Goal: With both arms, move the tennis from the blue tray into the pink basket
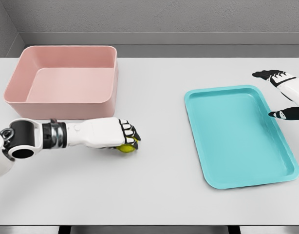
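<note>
A yellow-green tennis ball [126,147] lies on the white table, in front of the pink basket [66,100], mostly covered by my left hand [131,138]. That hand's fingers are curled over the ball from above and grasp it. The pink basket stands at the back left and holds nothing that I can see. The blue tray [237,134] lies at the right with nothing on it. My right hand [281,95] hovers at the tray's far right edge, fingers spread, holding nothing.
The white table [154,195] stretches wide between basket and tray. A grey wall runs along the table's back edge.
</note>
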Controlling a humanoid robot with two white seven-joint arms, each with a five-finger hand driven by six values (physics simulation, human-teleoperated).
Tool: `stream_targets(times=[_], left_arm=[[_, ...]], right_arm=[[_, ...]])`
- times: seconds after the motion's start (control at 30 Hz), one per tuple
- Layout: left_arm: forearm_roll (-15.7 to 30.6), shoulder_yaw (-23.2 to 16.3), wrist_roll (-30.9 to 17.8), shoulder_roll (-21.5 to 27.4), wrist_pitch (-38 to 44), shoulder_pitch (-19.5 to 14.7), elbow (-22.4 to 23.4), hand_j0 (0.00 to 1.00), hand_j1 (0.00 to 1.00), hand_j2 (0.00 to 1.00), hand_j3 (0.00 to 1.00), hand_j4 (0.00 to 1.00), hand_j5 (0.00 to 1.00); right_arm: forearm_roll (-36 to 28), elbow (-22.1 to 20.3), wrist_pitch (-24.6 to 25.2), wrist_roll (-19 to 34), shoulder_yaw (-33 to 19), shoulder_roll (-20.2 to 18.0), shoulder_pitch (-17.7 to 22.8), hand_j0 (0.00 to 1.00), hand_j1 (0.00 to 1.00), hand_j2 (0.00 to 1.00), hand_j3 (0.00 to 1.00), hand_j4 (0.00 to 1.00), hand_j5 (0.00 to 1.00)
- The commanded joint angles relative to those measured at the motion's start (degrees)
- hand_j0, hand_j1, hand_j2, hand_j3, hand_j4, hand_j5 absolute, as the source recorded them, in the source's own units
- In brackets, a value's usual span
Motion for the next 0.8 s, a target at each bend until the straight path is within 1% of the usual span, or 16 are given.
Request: stream_targets(times=[0.0,0.17,0.5,0.63,0.77], left_arm=[[1.8,0.1,-0.2,0.5,0.1,0.0,-0.3,0.56,0.56,0.56,0.56,0.56,0.56],[3.1,0.2,-0.2,1.3,0.1,-1.7,-0.4,0.56,0.56,0.56,0.56,0.56,0.56],[6.1,0.5,-0.2,4.5,0.1,-4.5,-0.7,0.56,0.56,0.56,0.56,0.56,0.56],[7.6,0.6,-0.2,5.7,0.1,-6.2,-0.6,0.56,0.56,0.56,0.56,0.56,0.56],[7.7,0.7,-0.2,6.0,0.1,-7.3,-0.5,0.56,0.56,0.56,0.56,0.56,0.56]], right_arm=[[-0.4,0.0,0.2,0.0,0.0,-0.1,0.0,1.00,1.00,1.00,1.00,1.00,1.00],[-0.4,0.1,0.2,0.0,0.0,-0.1,0.0,1.00,1.00,1.00,1.00,1.00,1.00],[-0.4,0.1,0.2,0.0,0.0,-0.1,0.0,1.00,1.00,1.00,1.00,1.00,1.00],[-0.4,0.2,0.2,0.0,0.0,-0.1,0.0,1.00,1.00,1.00,1.00,1.00,1.00],[-0.4,0.2,0.2,0.0,0.0,-0.1,0.0,1.00,1.00,1.00,1.00,1.00,1.00]])
